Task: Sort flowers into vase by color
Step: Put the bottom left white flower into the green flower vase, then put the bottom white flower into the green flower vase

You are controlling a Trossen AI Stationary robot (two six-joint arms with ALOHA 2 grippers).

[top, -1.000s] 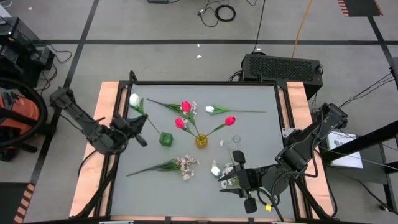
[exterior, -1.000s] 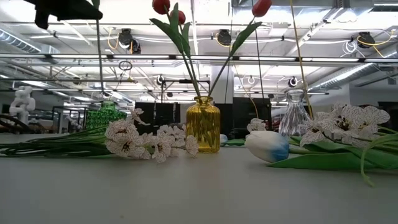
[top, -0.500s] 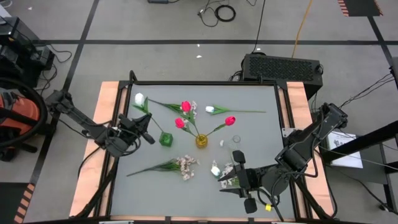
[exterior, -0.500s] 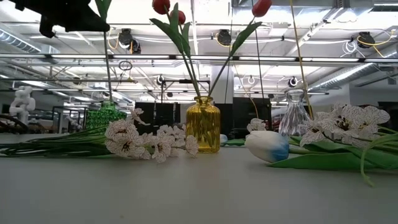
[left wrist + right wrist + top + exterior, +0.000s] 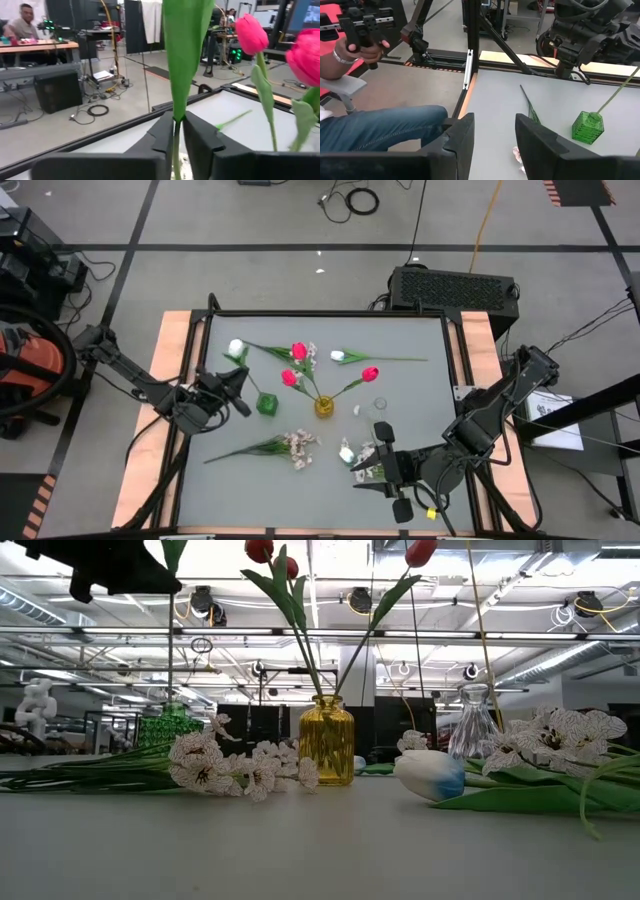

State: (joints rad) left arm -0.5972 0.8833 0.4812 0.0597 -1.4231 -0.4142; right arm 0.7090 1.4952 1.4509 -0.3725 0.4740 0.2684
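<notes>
Nearest in the low view, a fallen white tulip (image 5: 429,775) lies on the grey worktop (image 5: 300,850) beside a right-hand spray (image 5: 556,739) of tiny pale blossoms, whose leaves run out of the picture. The right end effector (image 5: 385,465) hangs just beside these two, fingers moderately apart with nothing between them; past it the right wrist view catches a seated person's hand (image 5: 362,47) and jeans beyond the worktop edge. A second spray (image 5: 298,445) lies left of centre. Behind it stands the yellow vase (image 5: 324,407) holding three pink-red tulips (image 5: 298,352); in the low view their heads are cropped by the top edge. The clear vase (image 5: 380,406) stands just to its right, partly hidden by blossoms in the low view. The green vase (image 5: 266,404) stands to the left, with the stem of the held white tulip (image 5: 236,347) slanting into its mouth. The left end effector (image 5: 235,385) is narrow, closed on that stem; in the low view only its dark underside shows. Farthest, another white tulip (image 5: 338,356) lies flat.
</notes>
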